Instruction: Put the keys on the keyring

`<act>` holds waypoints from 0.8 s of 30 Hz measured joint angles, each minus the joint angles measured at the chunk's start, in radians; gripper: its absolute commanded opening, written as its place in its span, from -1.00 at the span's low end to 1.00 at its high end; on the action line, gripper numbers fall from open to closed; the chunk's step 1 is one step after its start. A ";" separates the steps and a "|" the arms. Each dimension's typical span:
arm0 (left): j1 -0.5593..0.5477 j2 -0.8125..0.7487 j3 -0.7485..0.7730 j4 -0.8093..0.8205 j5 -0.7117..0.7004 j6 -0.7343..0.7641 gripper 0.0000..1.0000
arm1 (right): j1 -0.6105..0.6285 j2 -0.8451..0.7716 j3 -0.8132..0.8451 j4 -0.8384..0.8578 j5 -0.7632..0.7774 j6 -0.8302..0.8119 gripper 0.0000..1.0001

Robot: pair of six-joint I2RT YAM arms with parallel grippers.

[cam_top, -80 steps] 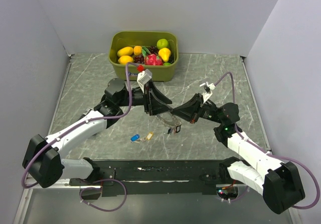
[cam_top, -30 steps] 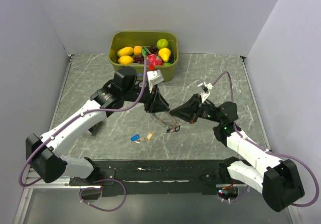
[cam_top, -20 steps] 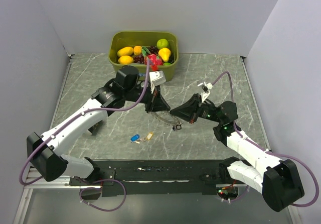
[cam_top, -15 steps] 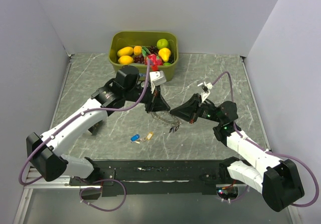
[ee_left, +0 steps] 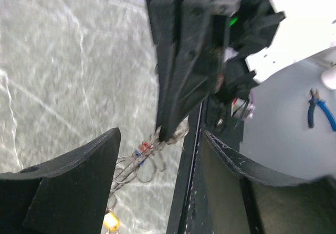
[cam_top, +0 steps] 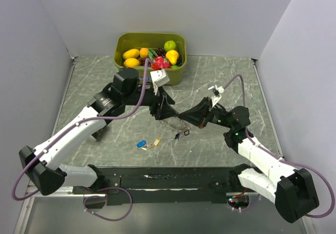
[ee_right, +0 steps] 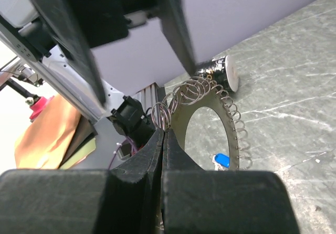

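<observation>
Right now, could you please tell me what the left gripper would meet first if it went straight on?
Probably the thin silvery coiled-wire keyring, pinched by the shut right gripper, straight ahead of the open left gripper; depth is unclear.

You look down on a grey, marble-veined table (cam_top: 226, 79) boxed in by plain pale walls: a back wall (cam_top: 210, 13), a left wall (cam_top: 26, 61) and a right wall (cam_top: 307, 61). A black rail (cam_top: 168, 180) runs along its near edge. The light is even, the shadows soft.
</observation>
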 measured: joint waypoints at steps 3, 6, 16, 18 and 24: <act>0.000 -0.021 0.000 0.027 0.011 -0.023 0.33 | 0.000 -0.007 0.000 0.000 0.004 -0.002 -1.00; 0.000 -0.021 0.000 0.028 0.020 -0.042 0.34 | 0.000 -0.013 0.000 0.000 0.008 -0.002 -1.00; 0.000 -0.032 -0.084 0.126 0.060 -0.151 0.28 | 0.000 -0.039 0.000 -0.017 0.081 0.009 -1.00; 0.000 -0.032 -0.100 0.142 0.055 -0.168 0.30 | 0.000 -0.042 0.000 -0.018 0.086 0.013 -1.00; 0.000 -0.036 -0.119 0.188 0.026 -0.206 0.29 | 0.000 -0.047 -0.002 -0.018 0.111 0.021 -1.00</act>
